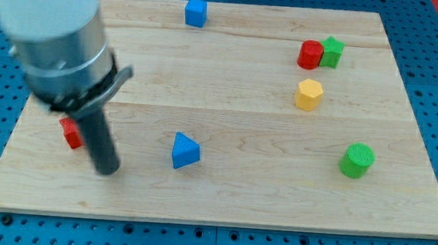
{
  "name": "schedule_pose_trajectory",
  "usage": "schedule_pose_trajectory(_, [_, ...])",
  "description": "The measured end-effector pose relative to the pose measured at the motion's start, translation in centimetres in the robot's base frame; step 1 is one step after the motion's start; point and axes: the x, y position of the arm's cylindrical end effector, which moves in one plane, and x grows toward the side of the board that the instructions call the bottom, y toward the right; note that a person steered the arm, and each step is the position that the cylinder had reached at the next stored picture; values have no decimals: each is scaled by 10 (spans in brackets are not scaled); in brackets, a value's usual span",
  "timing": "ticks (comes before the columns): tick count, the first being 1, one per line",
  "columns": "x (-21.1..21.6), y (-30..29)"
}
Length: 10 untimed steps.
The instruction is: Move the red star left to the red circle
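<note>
The red star lies near the board's left edge, partly hidden behind my rod. The red circle, a short red cylinder, stands far off at the upper right, touching a green star on its right. My tip is moving low over the board just right of and below the red star, close to it.
A blue cube sits at the top middle. A blue triangle lies right of my tip. A yellow hexagon sits below the red circle. A green cylinder stands at the lower right. The wooden board lies on a blue pegboard.
</note>
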Motion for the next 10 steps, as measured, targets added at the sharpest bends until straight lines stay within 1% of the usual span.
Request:
schedule_pose_trajectory(1, [-12,-70])
schedule_pose_trajectory(3, [-93,-5])
schedule_pose_trajectory(4, [-118,5])
schedule_pose_trajectory(6, [-176,-63])
schedule_pose_trajectory(7, [-176,-20])
schedule_pose_trajectory(8, [-152,-13])
schedule_pose_trajectory(9, [-136,28])
schedule_pose_trajectory(10, [-169,43])
